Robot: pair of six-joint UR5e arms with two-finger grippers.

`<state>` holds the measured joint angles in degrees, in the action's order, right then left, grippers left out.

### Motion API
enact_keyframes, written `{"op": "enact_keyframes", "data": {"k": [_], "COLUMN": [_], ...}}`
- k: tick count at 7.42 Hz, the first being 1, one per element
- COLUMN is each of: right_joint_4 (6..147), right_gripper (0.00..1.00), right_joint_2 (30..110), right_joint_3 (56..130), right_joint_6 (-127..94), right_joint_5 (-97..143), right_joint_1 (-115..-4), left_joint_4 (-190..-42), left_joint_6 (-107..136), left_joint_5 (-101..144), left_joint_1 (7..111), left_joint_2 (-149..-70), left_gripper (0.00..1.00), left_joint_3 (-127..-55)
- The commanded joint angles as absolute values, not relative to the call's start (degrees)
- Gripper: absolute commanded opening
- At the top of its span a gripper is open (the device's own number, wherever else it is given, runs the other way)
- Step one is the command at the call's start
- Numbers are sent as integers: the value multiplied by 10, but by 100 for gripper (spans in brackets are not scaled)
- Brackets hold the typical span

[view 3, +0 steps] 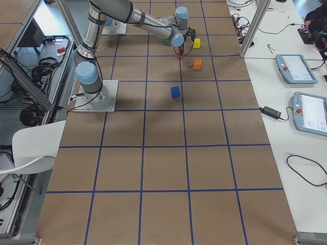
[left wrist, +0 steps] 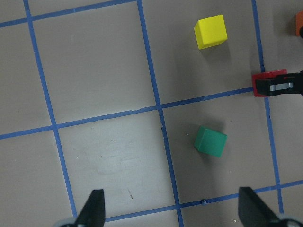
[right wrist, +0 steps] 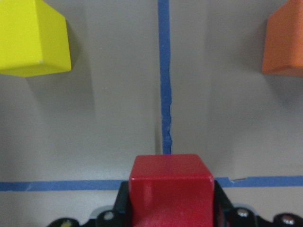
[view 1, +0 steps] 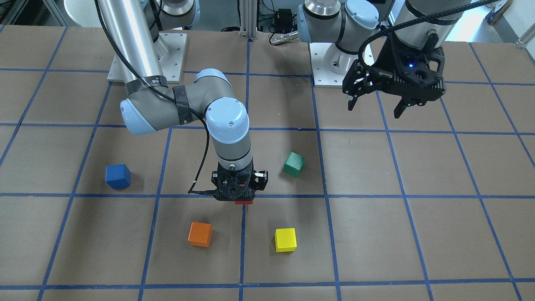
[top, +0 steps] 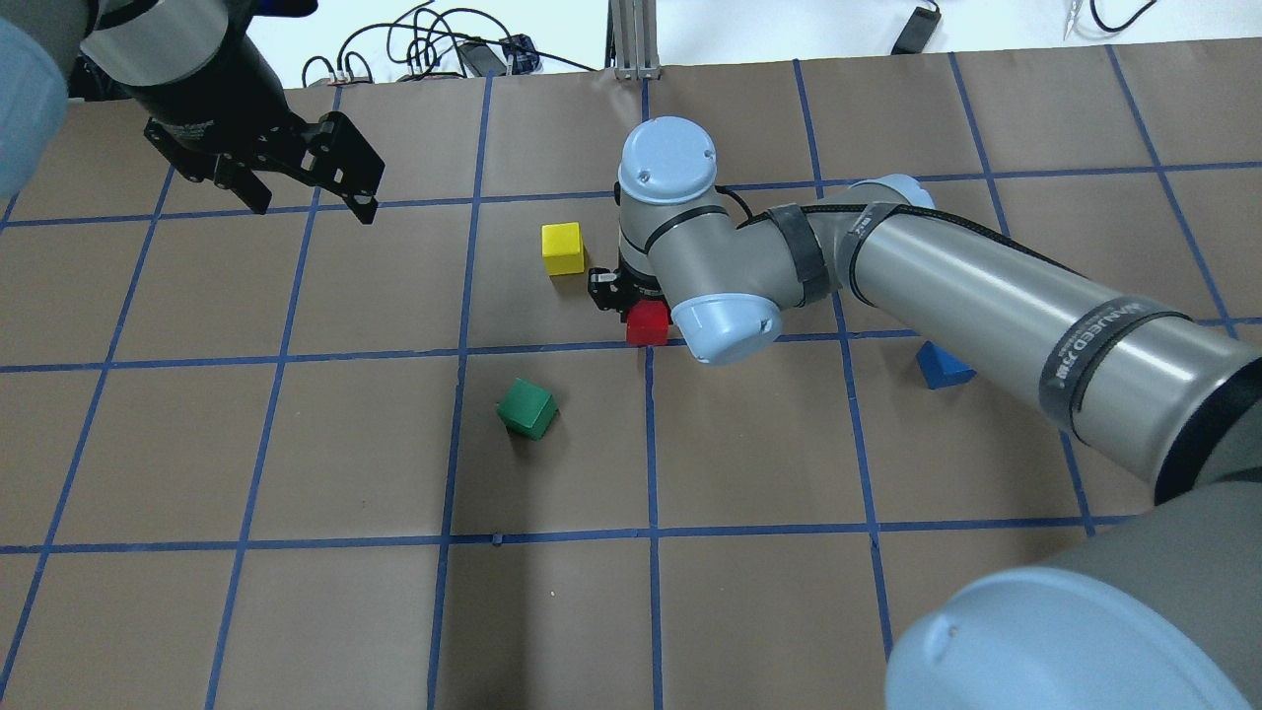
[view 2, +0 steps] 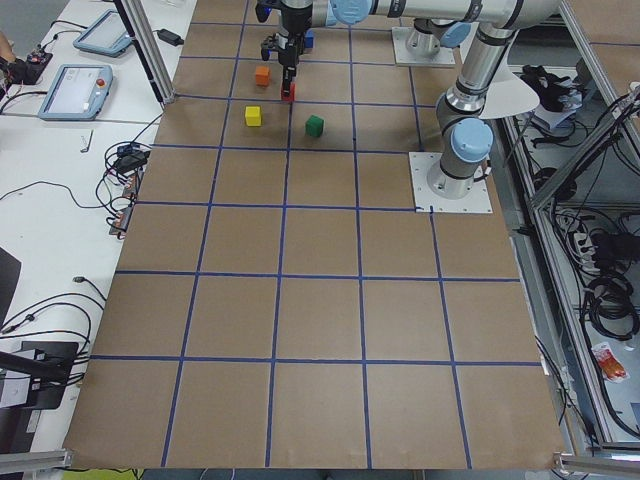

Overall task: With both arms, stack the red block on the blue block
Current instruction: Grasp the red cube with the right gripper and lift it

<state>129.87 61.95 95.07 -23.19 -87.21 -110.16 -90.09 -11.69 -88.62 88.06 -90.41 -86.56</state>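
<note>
My right gripper points straight down and is shut on the red block, low over a blue tape crossing. I cannot tell whether the block touches the table. In the right wrist view the red block sits between the jaws. The blue block stands alone on the table, well off to the right arm's side. In the overhead view the blue block is partly hidden under the right arm. My left gripper is open and empty, held high near its base, far from both blocks.
A green cube lies tilted near the red block. A yellow cube and an orange cube stand on the far side of the right gripper. The table is brown paper with a blue tape grid.
</note>
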Motion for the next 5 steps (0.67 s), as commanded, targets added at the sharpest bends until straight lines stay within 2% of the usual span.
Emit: {"op": "enact_keyframes", "data": {"k": [1, 3, 5], "right_joint_4": [1171, 1072, 1034], "right_gripper": [0, 0, 0], "right_joint_2": [676, 737, 760], "right_joint_3": [932, 936, 936], "right_joint_6": [-233, -189, -112], "right_joint_5": [-876, -879, -918], "right_joint_1": [-1065, -996, -919], "left_joint_4": [-901, -901, -899], "left_joint_6": [-117, -117, -117], "left_joint_5": [-886, -885, -885], "left_joint_1": [881, 881, 880], "left_joint_2": [-904, -904, -904], "left_gripper": [100, 100, 100], "left_joint_3": [-865, -865, -864]}}
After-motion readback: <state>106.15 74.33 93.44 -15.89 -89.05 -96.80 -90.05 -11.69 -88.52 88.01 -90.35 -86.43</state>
